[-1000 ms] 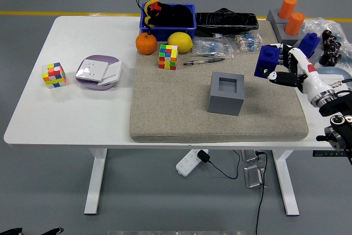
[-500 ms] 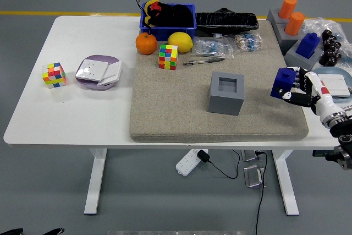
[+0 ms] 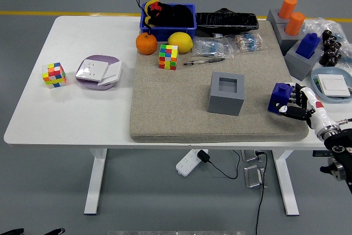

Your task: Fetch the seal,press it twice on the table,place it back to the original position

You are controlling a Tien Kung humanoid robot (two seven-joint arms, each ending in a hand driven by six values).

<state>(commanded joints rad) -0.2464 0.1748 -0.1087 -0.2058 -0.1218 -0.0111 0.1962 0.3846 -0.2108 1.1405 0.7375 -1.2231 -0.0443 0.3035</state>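
A blue seal (image 3: 279, 98) sits low over the right front part of the grey felt mat (image 3: 176, 108), and my right hand (image 3: 292, 106) is shut on it, fingers wrapped around its side. Whether its base touches the mat I cannot tell. My right arm comes in from the lower right corner. A grey square block with a hollow top (image 3: 226, 93) stands on the mat, to the left of the seal. A second blue seal (image 3: 308, 44) rests on a grey stand at the right edge. Of my left hand only the black tips show, at the bottom left edge.
Two orange seals (image 3: 291, 16) on grey stands are at the back right, and a bowl (image 3: 333, 85) lies by my wrist. On the mat's far side are a colour cube (image 3: 168, 57), a pen (image 3: 203, 61), an orange (image 3: 146, 43), a lemon (image 3: 180, 42) and a blue bin (image 3: 168, 16). A purple box (image 3: 98, 71) and another cube (image 3: 54, 75) sit left.
My right hand has carried the blue seal from higher up near the back right stands, toward the near edge and down, to just above the mat's right front part.
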